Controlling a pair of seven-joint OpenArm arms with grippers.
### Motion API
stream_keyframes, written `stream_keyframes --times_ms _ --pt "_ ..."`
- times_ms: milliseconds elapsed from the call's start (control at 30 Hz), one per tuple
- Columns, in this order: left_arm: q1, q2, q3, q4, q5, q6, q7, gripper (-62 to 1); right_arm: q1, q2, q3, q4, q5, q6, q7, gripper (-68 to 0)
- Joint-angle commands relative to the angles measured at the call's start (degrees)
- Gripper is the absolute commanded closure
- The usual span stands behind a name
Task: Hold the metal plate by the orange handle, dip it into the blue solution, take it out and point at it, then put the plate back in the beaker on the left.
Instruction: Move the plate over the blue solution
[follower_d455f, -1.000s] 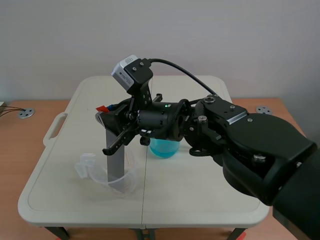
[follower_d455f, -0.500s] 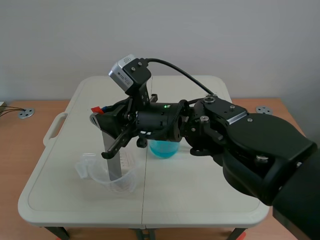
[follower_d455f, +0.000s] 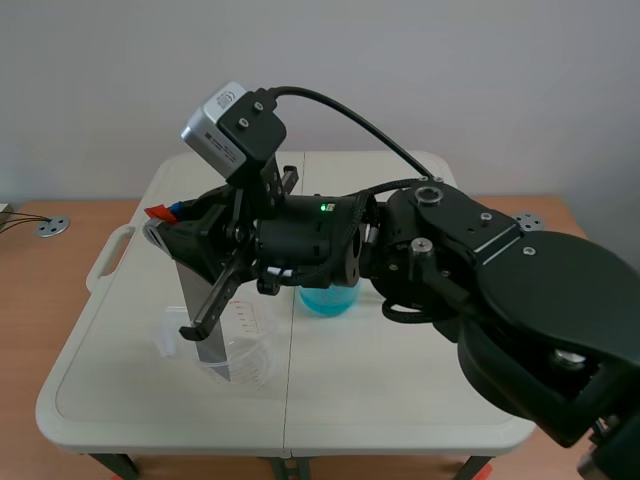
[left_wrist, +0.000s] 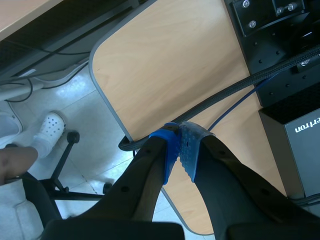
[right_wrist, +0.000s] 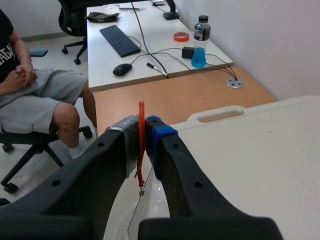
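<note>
In the scene view, the right arm is reaching in from the right edge past the middle of the frame. Its right pincer (follower_d455f: 165, 220) is pinching the thin orange handle (follower_d455f: 155, 212) at centre left. The flat grey metal plate (follower_d455f: 212, 348) is hanging upright below that handle, and its lower end is showing through the wall of the clear plastic beaker (follower_d455f: 250, 350) at lower left. The glass beaker of blue solution (follower_d455f: 328, 298) is standing just right of it, near the middle, partly hidden behind the arm. Both beakers are resting on the white folding bench (follower_d455f: 400, 400).

In the left wrist view, the left pincer (left_wrist: 178, 150) is pressing its blue dotted pads (left_wrist: 171, 150) together on nothing, above a pale wooden desktop (left_wrist: 165, 65) and a black cable (left_wrist: 235, 90).

In the right wrist view, we are seeing the orange handle (right_wrist: 141, 112) edge-on, squeezed between the two fingers of the right pincer (right_wrist: 141, 135), with the white bench (right_wrist: 250, 150) beside and beyond the fingers.
</note>
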Motion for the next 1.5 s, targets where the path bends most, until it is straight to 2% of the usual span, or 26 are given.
stream_keyframes --times_ms 0,267,533,967,1200,1467 --pt "-0.17 0.39 0.28 0.61 -0.15 -0.13 -0.35 -3.0 0.42 0.72 0.13 3.1 0.09 0.0 1.03 -1.3" --pt "-0.17 0.46 0.28 0.61 -0.13 -0.13 -0.37 -3.0 -0.94 3.91 0.46 13.29 -2.84 -0.07 -0.74 -1.3" --pt "-0.94 0.42 0.22 0.61 -0.11 -0.09 -0.15 -3.0 -0.94 4.66 3.61 18.18 -2.8 -0.22 -2.4 -1.3" --pt "-5.95 -0.2 -6.29 2.97 -0.13 -0.04 -0.11 -3.0 -0.9 4.63 9.44 21.33 -2.67 -0.22 -4.2 -1.3" --pt "-6.84 -3.58 -7.02 7.89 -0.22 0.13 -0.15 -3.0 -0.74 4.63 14.53 21.35 -2.34 -0.2 -4.76 -1.3" --pt "-10.75 -3.72 -10.16 12.83 -1.01 0.09 0.09 -3.0 -0.33 5.81 19.06 21.35 -2.36 0.37 -5.33 -1.3"
